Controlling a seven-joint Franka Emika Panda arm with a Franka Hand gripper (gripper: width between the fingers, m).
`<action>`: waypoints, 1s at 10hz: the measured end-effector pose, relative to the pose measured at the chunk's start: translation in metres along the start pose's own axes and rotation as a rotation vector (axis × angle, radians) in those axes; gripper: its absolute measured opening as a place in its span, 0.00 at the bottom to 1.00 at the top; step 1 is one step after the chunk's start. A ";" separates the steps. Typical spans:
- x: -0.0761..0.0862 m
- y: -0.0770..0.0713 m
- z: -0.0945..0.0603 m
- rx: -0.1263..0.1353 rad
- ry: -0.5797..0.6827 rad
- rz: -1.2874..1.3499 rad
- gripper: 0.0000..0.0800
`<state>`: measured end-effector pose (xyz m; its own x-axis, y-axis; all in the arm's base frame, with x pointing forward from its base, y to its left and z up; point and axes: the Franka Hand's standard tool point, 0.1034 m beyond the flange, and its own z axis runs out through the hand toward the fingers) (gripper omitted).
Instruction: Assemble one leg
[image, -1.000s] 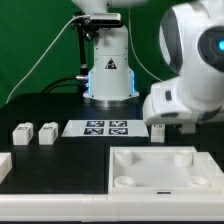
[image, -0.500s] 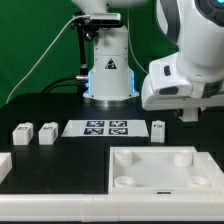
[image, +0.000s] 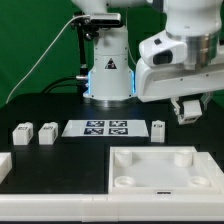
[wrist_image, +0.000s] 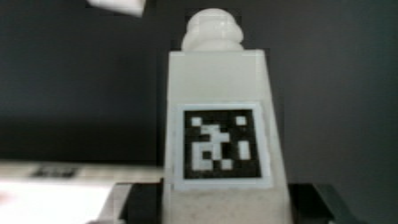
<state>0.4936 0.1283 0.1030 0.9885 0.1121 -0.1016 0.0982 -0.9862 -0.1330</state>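
Black table (image: 40, 105) below; at the exterior view's right the raised claw (image: 187, 108) grips a white leg (wrist_image: 221, 80), its marker (wrist_image: 222, 145) facing the wrist camera.

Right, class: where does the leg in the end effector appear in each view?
Wrist view: the leg fills the centre, marker facing the camera.
Exterior view: visible hanging from the raised end effector, at the exterior view's right.
Shared landmark: the end effector's fingers flanking it.

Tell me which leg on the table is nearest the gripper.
The lone leg off the marker board's end on the exterior view's right, below the gripper; the other two legs stand paired past its opposite end. A fourth leg is gripped.
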 end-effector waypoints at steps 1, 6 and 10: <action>0.012 0.005 -0.010 -0.009 0.124 0.001 0.36; 0.034 0.026 -0.009 -0.042 0.356 -0.085 0.36; 0.097 0.030 -0.033 -0.028 0.402 -0.101 0.36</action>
<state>0.5963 0.1054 0.1217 0.9395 0.1576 0.3040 0.1947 -0.9762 -0.0955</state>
